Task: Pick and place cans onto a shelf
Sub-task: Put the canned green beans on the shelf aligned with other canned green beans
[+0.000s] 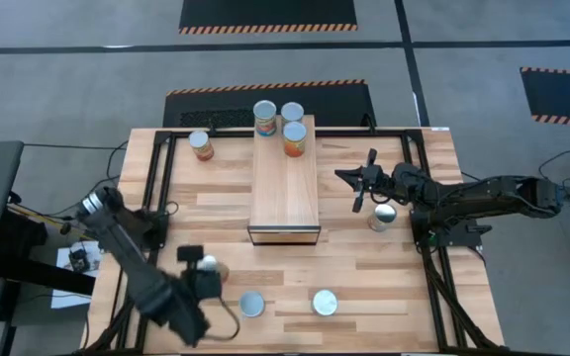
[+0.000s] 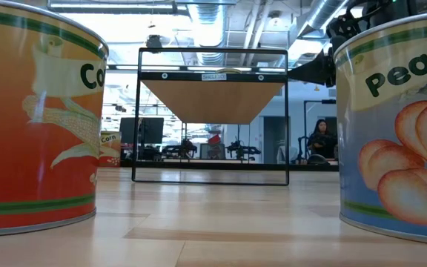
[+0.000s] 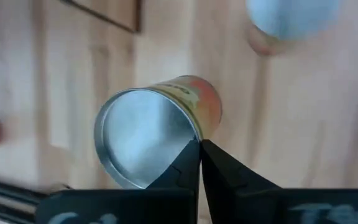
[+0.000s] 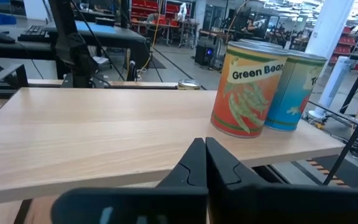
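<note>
Ahead of the shut, empty right claw (image 4: pixel 204 163), a "Green Bean" can (image 4: pixel 247 93) hides its blue neighbour's label on the shelf (image 4: pixel 104 134); the left claw (image 3: pixel 199 165), closed, carries another can (image 3: pixel 151 134).

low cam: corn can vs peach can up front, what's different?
The corn can has an orange-red label with corn cobs; the peach can has a blue one with peaches. The corn can stands at the left of the low view, the peach can at the right. Both stand upright on the wooden table.
</note>
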`<state>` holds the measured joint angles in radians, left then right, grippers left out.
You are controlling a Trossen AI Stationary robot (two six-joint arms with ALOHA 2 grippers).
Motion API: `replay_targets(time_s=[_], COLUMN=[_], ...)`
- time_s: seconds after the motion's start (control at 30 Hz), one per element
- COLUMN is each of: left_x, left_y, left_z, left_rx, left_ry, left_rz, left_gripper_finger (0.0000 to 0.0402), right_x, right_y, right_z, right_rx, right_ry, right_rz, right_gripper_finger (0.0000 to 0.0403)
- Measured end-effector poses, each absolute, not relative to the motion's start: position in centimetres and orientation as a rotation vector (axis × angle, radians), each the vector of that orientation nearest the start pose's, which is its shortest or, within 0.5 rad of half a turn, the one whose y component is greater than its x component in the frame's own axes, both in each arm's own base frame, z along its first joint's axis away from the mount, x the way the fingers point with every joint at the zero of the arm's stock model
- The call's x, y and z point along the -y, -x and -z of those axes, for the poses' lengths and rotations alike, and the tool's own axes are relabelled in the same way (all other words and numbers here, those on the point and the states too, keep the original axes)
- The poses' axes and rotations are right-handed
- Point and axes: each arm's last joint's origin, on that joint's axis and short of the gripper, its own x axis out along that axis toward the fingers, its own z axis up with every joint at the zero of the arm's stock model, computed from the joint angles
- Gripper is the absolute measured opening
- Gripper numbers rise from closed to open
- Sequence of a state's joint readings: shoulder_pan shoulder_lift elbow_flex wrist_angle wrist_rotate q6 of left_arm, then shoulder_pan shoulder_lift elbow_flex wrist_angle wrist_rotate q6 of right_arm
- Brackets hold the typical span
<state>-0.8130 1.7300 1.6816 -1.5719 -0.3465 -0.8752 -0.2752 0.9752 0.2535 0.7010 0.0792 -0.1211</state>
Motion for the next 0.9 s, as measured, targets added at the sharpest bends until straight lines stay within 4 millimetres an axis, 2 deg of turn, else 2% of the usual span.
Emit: replay_targets(time_s=[0.13,0.27,0.43,0.6,0.7,0.9], left_x=[18.2,15.4,13.4,11.1,9.3,5.1], left_y=[-22.2,-21.4,-19.2,-18.4,-18.8,-20.8], left_z=[-34.0,-36.4,-38.9,-40.8,-41.3,-41.5], left_rx=[-1.269,-1.214,-1.159,-1.043,-1.01,-1.026], left_ry=[-0.197,-0.16,-0.094,-0.099,-0.166,-0.322], left_rz=[-0.225,-0.205,-0.128,-0.097,-0.116,-0.126], left_gripper_finger=[0.0,0.0,0.0,0.0,0.0,0.0], right_x=[5.4,5.4,5.4,5.4,5.4,5.4], right_y=[-18.4,-18.4,-18.4,-18.4,-18.4,-18.4], right_z=[-20.3,-20.3,-20.0,-20.1,-20.1,-20.1], right_rx=[-0.041,-0.046,-0.073,-0.069,-0.069,-0.065], right_ry=[0.118,0.117,0.115,0.116,0.116,0.116], right_rz=[0.353,0.352,0.351,0.351,0.351,0.351], right_gripper_finger=[0.0012,0.0007,0.0006,0.0013,0.0007,0.0009])
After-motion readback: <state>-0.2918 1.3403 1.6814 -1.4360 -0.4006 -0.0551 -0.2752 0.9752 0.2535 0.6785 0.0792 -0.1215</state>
